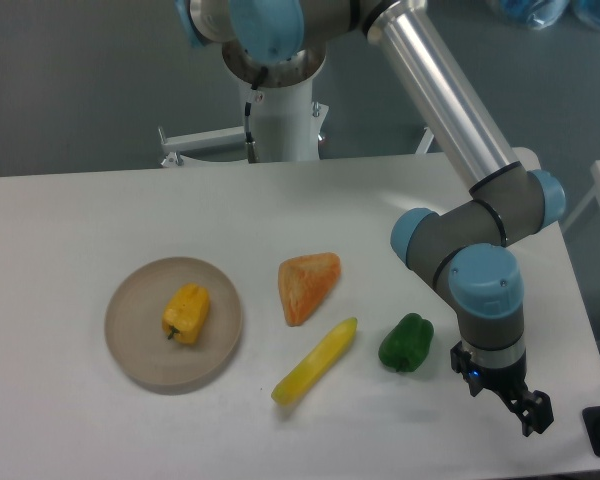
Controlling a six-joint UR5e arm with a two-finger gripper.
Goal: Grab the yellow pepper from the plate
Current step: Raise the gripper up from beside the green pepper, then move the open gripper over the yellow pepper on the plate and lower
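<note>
1. Stubby lumpy yellow-orange pepper (pixel 186 313) lies on round beige plate (pixel 140 350), near table's (pixel 80 220) left edge.
2. Orange wedge (pixel 307 285), long yellow vegetable (pixel 315 361), green pepper (pixel 406 343) sit rightward.
3. Claw (pixel 530 412) near front-right corner, holding nothing; finger spread unclear.

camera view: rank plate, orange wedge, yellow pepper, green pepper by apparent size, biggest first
1. plate, by far the widest.
2. orange wedge.
3. yellow pepper and green pepper: they look about equal, so I won't rank them.

All sit at similar depth on the table, so nearness hardly skews this.
</note>
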